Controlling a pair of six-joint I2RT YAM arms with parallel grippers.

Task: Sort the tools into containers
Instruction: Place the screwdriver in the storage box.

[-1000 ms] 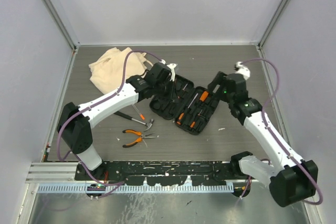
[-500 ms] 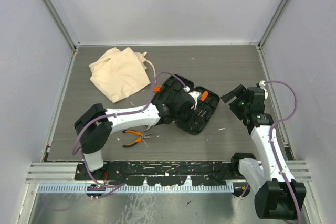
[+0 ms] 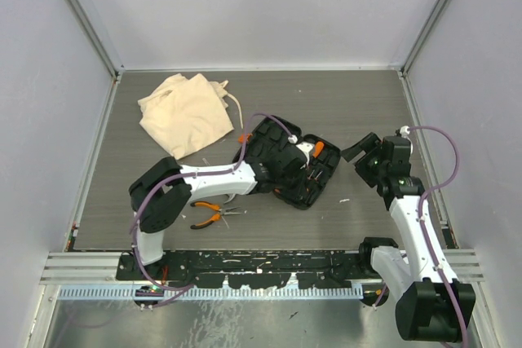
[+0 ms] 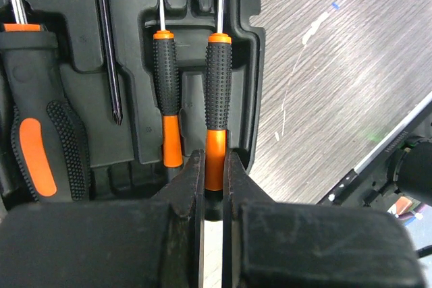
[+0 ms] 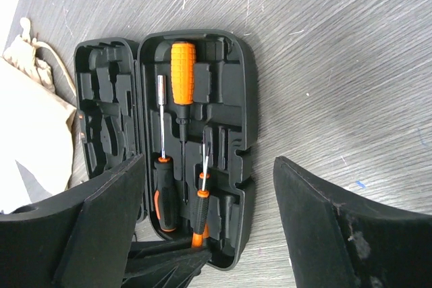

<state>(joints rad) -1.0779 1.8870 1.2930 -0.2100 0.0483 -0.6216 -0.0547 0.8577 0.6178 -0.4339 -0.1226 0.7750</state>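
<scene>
Slim screwdriver [image 4: 217, 92] is held above the outermost slot of the tool case [image 4: 135, 45], handle end pinched in the left tool [image 4: 214, 173]. Not yet seated; depth unclear. Right tool [image 3: 361, 154] wide, empty, beside the case. Next: lower it in, release, lift straight off. Pliers [image 3: 208, 213] wait on tabletop [image 3: 326, 95].

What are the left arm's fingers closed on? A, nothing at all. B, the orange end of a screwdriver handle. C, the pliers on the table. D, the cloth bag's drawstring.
B: the left wrist view shows the left arm's fingers pinching the orange butt of a screwdriver along the outer edge of the tool case, while the pliers lie untouched outside it.
</scene>
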